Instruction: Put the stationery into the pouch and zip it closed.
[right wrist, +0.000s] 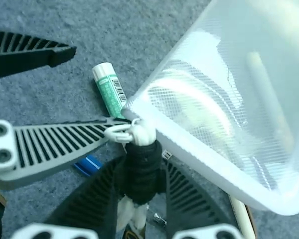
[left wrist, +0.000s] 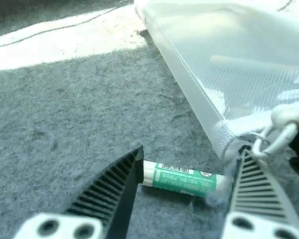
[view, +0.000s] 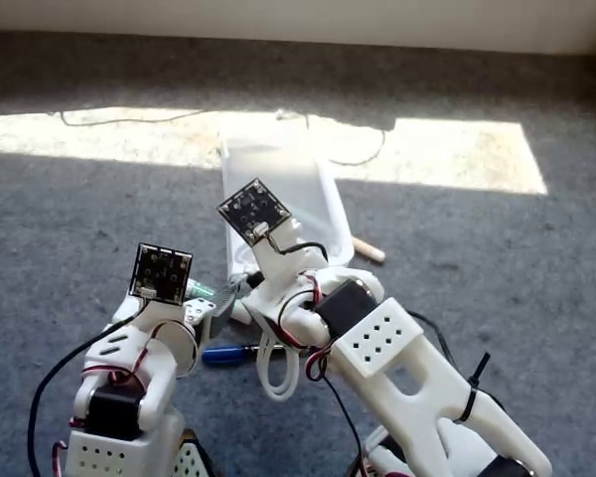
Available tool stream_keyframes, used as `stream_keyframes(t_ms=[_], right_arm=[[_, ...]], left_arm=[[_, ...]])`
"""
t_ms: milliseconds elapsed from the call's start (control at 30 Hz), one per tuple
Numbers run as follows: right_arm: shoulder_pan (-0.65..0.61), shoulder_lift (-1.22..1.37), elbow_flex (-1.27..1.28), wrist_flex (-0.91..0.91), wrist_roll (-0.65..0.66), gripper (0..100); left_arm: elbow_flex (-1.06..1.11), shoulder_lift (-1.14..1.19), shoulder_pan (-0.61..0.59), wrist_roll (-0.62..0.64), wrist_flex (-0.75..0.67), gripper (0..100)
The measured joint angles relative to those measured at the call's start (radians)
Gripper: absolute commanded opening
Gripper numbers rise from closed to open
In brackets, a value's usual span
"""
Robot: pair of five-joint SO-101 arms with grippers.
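A translucent white pouch (view: 278, 194) lies on the grey carpet, with a pale stick-like shape showing through its mesh wall (right wrist: 266, 92). My right gripper (right wrist: 142, 167) is shut on the black-wrapped zip pull cord (right wrist: 139, 174) at the pouch's near corner. A green glue stick (left wrist: 182, 180) lies on the carpet just beside that corner. My left gripper (left wrist: 192, 152) is open and low over the carpet, one finger on each side of the glue stick without touching it. A blue pen (view: 228, 353) lies nearer the arm bases, below both grippers.
A wooden pencil (view: 368, 250) pokes out at the pouch's right side. A white cord loop (view: 278, 376) hangs under the right arm. Thin cables (view: 129, 119) run across the sunlit strip of carpet behind the pouch. Open carpet lies to the left and right.
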Motion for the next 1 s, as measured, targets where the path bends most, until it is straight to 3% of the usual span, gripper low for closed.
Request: stream_keyframes(t_ms=[267, 733, 1000], right_arm=[[0.0, 0.0, 0.0, 0.0, 0.0, 0.5], [0.0, 0.0, 0.0, 0.025, -0.002, 0.5], [0.0, 0.0, 0.0, 0.049, -0.002, 0.5]], left_arm=[[-0.017, 0.0, 0.008, 0.0, 0.057, 28], [0.06, 0.0, 0.005, 0.0, -0.132, 28], [0.13, 0.0, 0.009, 0.0, -0.209, 19]])
